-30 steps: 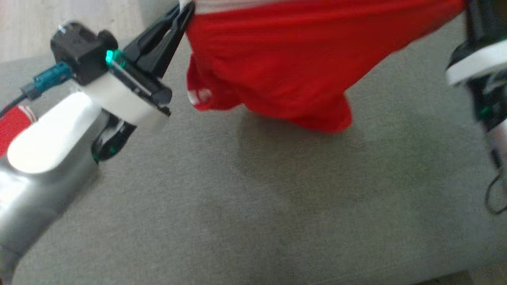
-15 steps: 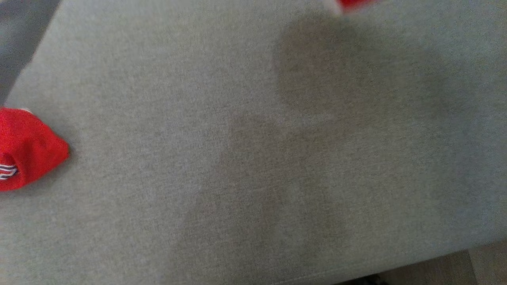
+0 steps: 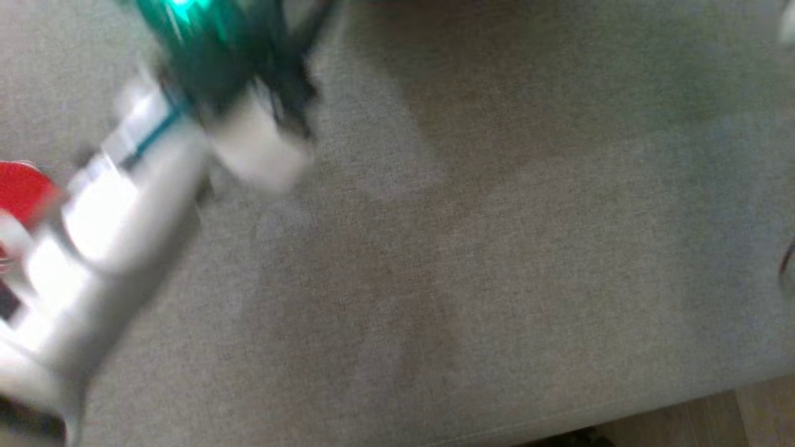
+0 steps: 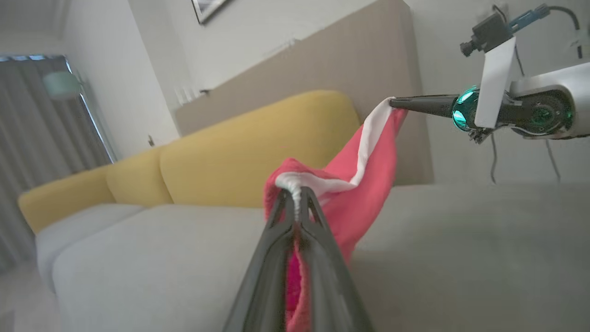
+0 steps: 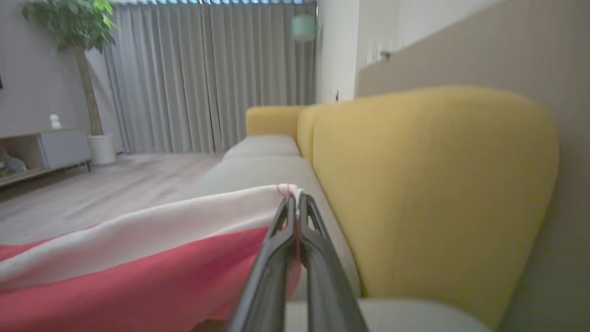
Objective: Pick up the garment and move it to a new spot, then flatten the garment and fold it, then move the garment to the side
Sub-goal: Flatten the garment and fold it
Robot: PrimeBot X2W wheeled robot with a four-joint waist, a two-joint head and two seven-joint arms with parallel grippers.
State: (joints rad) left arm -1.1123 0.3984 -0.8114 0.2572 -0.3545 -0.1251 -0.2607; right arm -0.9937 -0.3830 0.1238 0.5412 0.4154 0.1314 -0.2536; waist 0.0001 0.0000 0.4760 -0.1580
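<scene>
Your left gripper (image 4: 295, 200) clamps the red garment (image 4: 368, 193) by its white band (image 4: 365, 138). At two o'clock in that wrist view, your right gripper (image 4: 392, 102) pinches the same band.

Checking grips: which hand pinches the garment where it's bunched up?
The left hand: the garment wads at its tips; the right hand holds a flat edge.

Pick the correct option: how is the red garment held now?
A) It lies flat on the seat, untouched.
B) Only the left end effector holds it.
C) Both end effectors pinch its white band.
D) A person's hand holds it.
C: the left end effector and the right end effector are each shut on the white band of the red garment, which hangs between them.
</scene>
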